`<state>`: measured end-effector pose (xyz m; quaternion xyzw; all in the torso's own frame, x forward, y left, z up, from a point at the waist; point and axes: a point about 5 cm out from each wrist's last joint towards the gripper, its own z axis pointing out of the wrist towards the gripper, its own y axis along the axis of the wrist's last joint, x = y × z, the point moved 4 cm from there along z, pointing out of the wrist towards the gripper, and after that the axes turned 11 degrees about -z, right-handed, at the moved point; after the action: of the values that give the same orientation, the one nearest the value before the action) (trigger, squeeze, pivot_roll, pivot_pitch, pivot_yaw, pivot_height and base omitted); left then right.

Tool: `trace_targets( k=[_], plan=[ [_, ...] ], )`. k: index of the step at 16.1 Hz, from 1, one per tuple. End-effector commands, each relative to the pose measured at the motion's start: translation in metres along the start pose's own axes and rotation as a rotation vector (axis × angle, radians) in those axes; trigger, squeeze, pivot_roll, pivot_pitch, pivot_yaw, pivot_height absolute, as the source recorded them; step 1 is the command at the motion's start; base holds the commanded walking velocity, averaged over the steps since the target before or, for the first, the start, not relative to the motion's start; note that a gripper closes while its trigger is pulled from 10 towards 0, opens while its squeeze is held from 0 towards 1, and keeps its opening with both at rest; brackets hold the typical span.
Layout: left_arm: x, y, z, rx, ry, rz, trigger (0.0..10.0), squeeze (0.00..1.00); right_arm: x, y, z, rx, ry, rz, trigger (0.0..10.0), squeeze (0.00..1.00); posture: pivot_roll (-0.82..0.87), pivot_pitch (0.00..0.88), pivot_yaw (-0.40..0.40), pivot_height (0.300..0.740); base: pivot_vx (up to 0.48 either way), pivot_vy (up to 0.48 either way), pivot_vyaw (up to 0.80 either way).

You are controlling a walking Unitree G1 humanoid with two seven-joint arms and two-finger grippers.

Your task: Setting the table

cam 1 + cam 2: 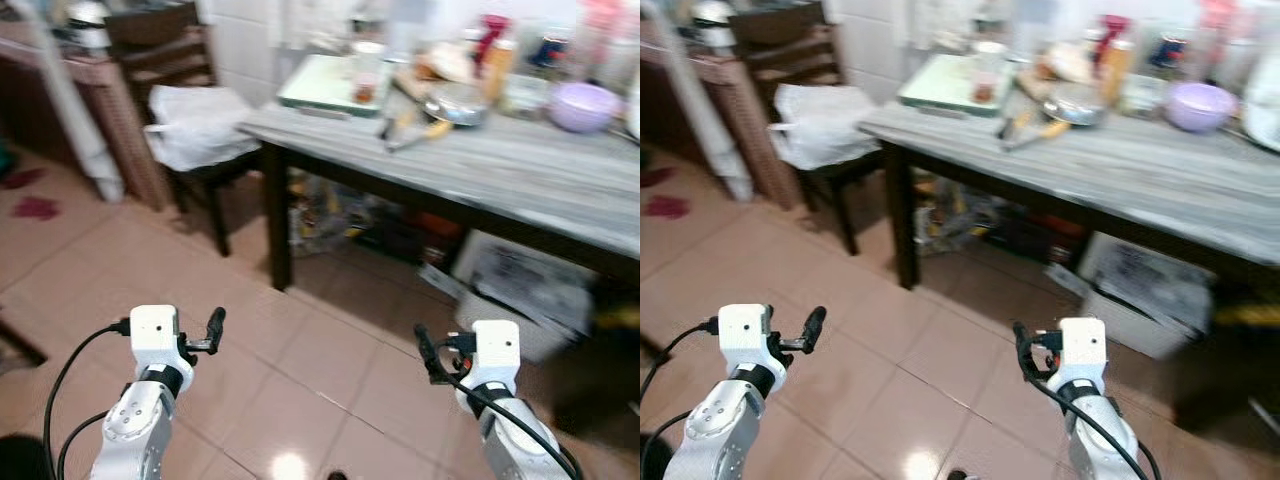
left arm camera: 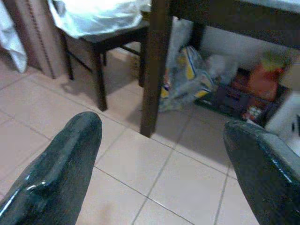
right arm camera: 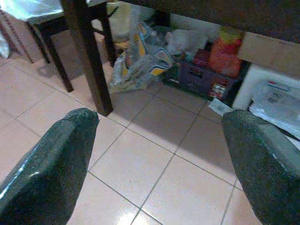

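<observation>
A long grey wooden table (image 1: 520, 175) stands ahead of me, its far side crowded with kitchenware. On it I see a pale green tray (image 1: 320, 88), a glass (image 1: 366, 80) of brown liquid, a metal pot (image 1: 458, 103), a purple bowl (image 1: 584, 105) and tongs (image 1: 408, 130). My left gripper (image 1: 214, 328) is held out over the tiled floor at about table-top height, open and empty. My right gripper (image 1: 428, 355) is held at the same height, also open with nothing in it. Both are well short of the table's near edge.
A dark chair (image 1: 205, 175) with a white plastic bag (image 1: 198, 125) on its seat stands left of the table. The table's dark leg (image 1: 279, 220) is straight ahead. Bags (image 2: 187, 79) and boxes (image 1: 530, 290) crowd the space underneath. Tiled floor lies between me and the table.
</observation>
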<state>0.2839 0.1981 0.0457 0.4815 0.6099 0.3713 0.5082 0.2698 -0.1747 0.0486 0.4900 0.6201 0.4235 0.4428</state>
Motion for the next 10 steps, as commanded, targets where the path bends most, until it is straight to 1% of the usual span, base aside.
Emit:
trace_targets(
  k=[1, 10],
  plan=[
    [-0.0007, 0.001, 0.0013, -0.002, -0.009, 0.012, 10.0, 0.0, -0.0011, 0.0054, -0.0002, -0.014, -0.004, -0.001, 10.0, 0.0, -0.01, 0.056, 0.018, 0.74, 0.0, 0.0, -0.74],
    [0.001, 0.0026, 0.0033, -0.004, -0.009, 0.022, 10.0, 0.0, -0.0002, 0.0065, -0.0001, -0.016, -0.01, 0.01, 10.0, 0.0, -0.01, 0.059, 0.026, 0.74, 0.0, 0.0, -0.74]
  ],
)
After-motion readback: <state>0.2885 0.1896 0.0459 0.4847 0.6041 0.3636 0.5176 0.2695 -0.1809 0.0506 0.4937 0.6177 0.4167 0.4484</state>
